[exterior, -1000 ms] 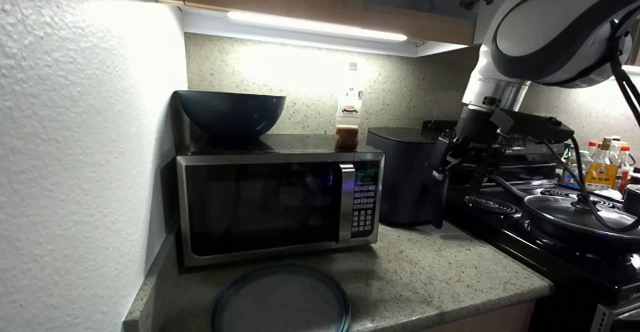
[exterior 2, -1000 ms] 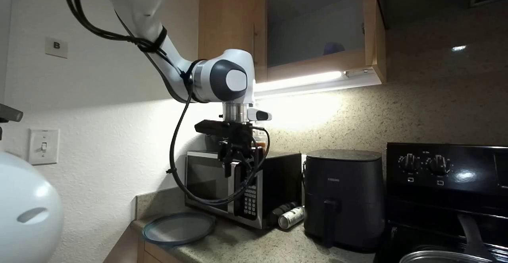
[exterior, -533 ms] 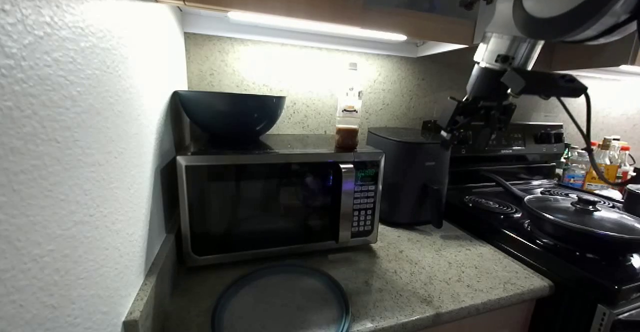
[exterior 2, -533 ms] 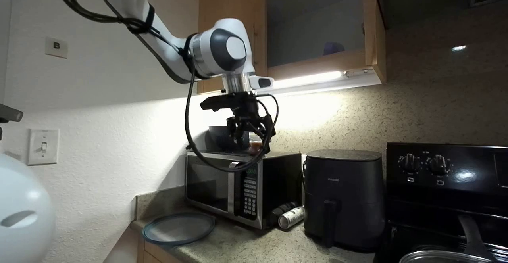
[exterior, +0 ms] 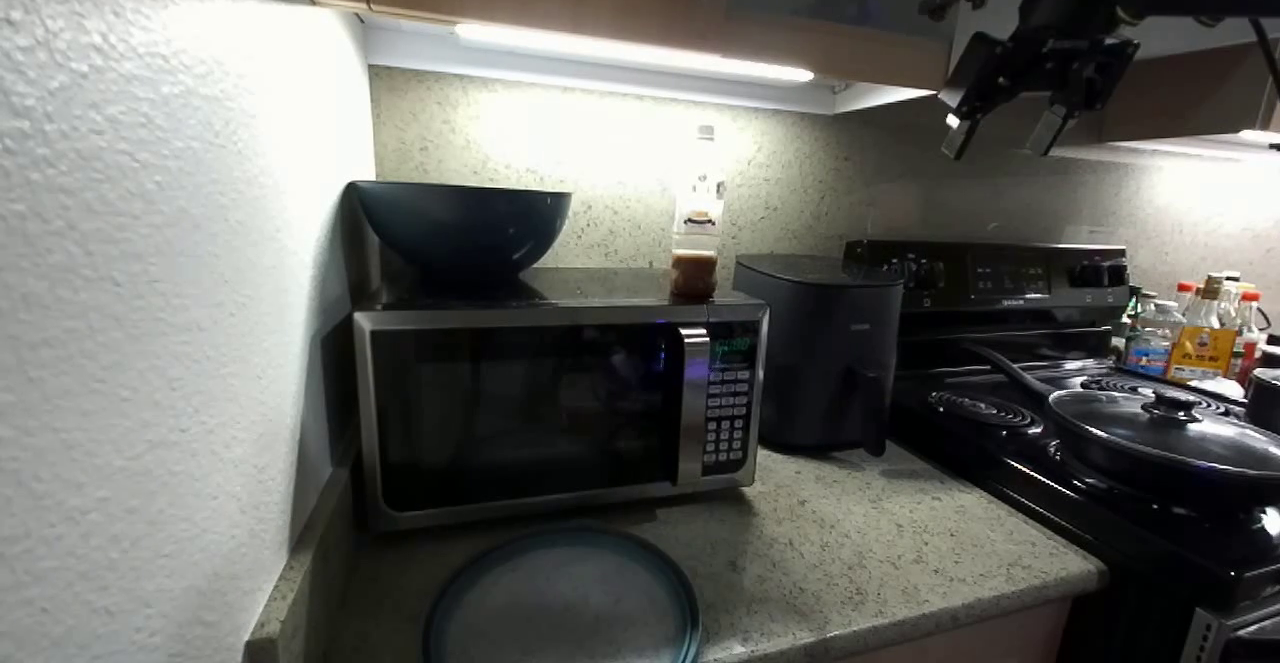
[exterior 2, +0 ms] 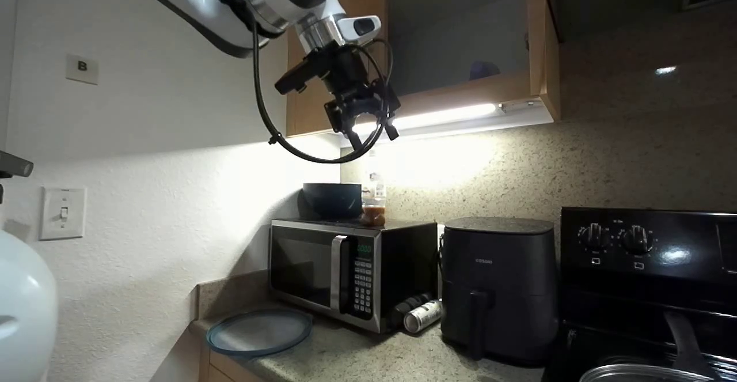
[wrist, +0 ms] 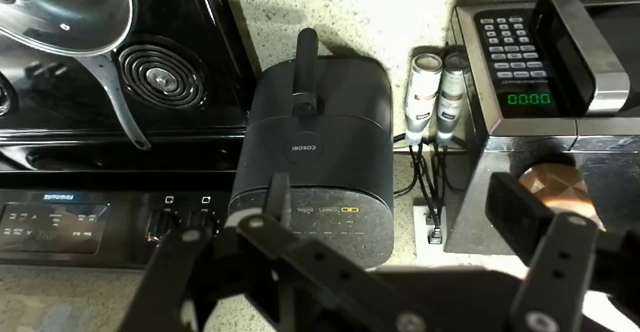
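Observation:
My gripper [exterior: 1000, 136] hangs high beside the upper cabinet, tilted, its jaws wide apart with nothing between them. In the wrist view its dark fingers [wrist: 520, 212] spread over a black air fryer [wrist: 320, 146] on one side and the microwave [wrist: 485, 192] on the other. Nothing is touched. A clear bottle [exterior: 695, 243] with brown contents stands upright on top of the microwave, and a dark blue bowl [exterior: 460, 228] sits to its left. In an exterior view the gripper [exterior 2: 373, 135] appears above that bottle and bowl.
An upper cabinet [exterior 2: 339, 105] with a swung-out door is close by the gripper. A round blue-rimmed lid [exterior: 565, 593] lies on the counter. Two containers [wrist: 424, 91] and cables fill the gap beside the fryer. A lidded pan [exterior: 1170, 443] stands on the black stove.
My arm has risen from in front of the microwave and air fryer to cabinet height, and the gripper has tilted. The jaws remain apart. The objects on the counter have stayed put.

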You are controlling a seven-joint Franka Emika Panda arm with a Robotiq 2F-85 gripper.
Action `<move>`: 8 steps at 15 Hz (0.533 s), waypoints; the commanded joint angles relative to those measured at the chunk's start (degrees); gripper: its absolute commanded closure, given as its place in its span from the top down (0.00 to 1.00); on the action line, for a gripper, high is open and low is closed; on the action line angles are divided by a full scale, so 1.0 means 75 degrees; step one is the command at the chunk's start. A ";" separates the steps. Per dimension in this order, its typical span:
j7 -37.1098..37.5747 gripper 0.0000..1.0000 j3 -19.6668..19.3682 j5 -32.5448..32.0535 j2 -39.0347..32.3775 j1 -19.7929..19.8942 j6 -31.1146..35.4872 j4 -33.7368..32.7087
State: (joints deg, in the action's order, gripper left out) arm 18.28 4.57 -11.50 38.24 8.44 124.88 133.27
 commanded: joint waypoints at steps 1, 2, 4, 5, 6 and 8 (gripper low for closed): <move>-0.0008 1.00 0.0013 0.0004 -0.0006 0.0019 -0.0024 -0.0022; -0.0006 1.00 0.0016 -0.0004 -0.0024 0.0029 -0.0024 -0.0017; -0.0002 1.00 0.0018 -0.0011 -0.0054 0.0043 -0.0024 -0.0012; 0.0070 1.00 0.0067 -0.0123 -0.0100 0.0116 0.0103 -0.0044; 0.0095 1.00 0.0094 -0.0256 -0.0188 0.0202 0.0255 -0.0172; 0.0138 1.00 0.0072 -0.0538 -0.0400 0.0428 0.0701 -0.0629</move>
State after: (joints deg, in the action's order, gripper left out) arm 18.31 4.71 -12.40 37.71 9.13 126.59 132.72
